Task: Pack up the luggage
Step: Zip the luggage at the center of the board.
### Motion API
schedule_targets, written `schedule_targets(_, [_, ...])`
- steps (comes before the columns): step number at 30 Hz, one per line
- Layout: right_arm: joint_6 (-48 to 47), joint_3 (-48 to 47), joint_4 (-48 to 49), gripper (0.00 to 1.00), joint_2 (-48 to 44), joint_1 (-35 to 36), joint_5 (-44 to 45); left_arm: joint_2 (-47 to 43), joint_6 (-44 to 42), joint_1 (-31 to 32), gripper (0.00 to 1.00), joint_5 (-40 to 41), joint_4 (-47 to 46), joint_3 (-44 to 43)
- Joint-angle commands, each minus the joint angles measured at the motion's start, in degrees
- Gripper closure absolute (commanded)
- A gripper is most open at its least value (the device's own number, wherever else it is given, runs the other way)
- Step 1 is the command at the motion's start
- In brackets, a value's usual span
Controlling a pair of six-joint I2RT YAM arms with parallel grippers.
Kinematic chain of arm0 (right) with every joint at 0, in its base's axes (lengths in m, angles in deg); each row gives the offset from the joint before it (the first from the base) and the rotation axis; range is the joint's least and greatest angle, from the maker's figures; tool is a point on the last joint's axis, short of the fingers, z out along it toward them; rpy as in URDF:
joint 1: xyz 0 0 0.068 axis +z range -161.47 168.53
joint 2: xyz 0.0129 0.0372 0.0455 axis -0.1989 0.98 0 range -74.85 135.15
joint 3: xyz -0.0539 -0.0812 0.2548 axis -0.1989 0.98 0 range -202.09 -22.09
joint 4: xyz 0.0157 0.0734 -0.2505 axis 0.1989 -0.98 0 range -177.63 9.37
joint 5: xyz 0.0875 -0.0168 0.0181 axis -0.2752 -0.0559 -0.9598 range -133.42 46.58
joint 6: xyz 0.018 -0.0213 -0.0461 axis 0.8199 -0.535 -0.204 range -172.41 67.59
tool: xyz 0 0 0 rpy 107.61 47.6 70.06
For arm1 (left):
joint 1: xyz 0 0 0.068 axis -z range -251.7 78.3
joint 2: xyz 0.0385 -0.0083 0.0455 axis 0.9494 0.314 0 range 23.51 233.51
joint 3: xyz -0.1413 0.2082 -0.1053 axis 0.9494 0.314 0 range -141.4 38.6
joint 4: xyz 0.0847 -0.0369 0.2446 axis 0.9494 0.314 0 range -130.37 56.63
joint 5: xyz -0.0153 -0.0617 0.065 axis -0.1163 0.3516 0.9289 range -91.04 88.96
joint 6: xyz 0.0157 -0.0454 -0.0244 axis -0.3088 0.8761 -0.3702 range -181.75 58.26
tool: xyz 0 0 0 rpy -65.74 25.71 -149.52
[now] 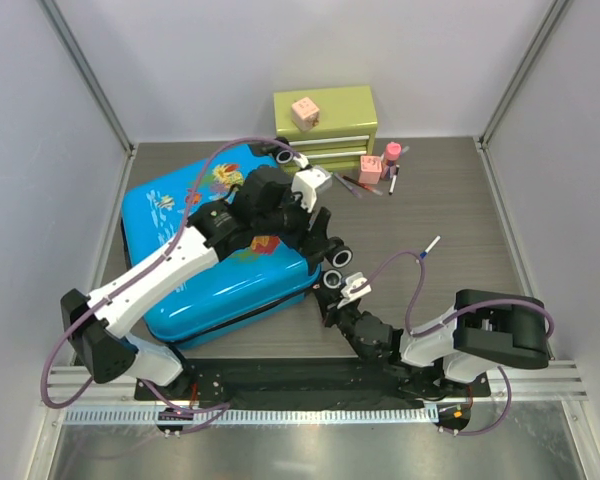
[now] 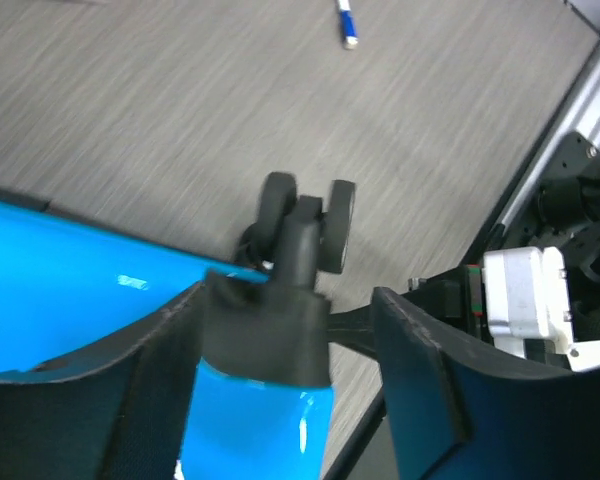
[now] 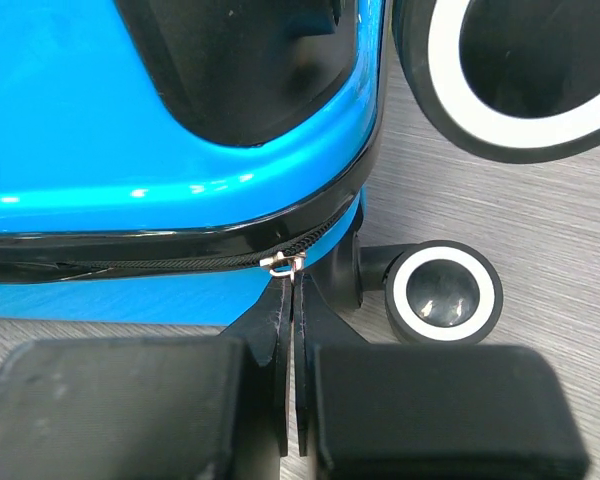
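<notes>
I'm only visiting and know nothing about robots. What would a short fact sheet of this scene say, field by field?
luggage: blue suitcase, closed, lying flat on the table
left tool: open, fingers either side of a wheel mount at a suitcase corner
right tool: shut, apparently pinching the zipper pull beside a small wheel
at the back: green drawer chest with a pink cube on top
loose item: pen on the table, right of the suitcase

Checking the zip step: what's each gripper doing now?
Left gripper: open, around the wheel mount.
Right gripper: closed on the zipper pull.
</notes>
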Motion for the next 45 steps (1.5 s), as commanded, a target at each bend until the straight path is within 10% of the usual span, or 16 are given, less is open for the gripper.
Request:
schedule_targets(1, [1.8, 1.3, 4.0, 0.99, -3.6, -0.2, 5.2, 3.1, -2.8, 3.9, 0.29, 0.7, -2.6, -3.9])
schedule_targets(34, [4.9, 4.8, 2.1, 0.99, -8.1, -0.2, 5.8, 19.4, -10.3, 5.4, 0.11, 1.7, 0.9, -11.0])
schedule_targets(36, [4.6, 5.0, 1.4, 0.99, -8.8, -0.3, 6.0, 20.1, -10.2, 5.4, 0.17, 1.3, 2.2, -11.7])
schedule_targets(45, [4.2, 6.7, -3.0, 0.99, -14.4, -0.2, 8.8, 20.2, -9.4, 5.3, 1.0, -3.4, 3.6, -11.4])
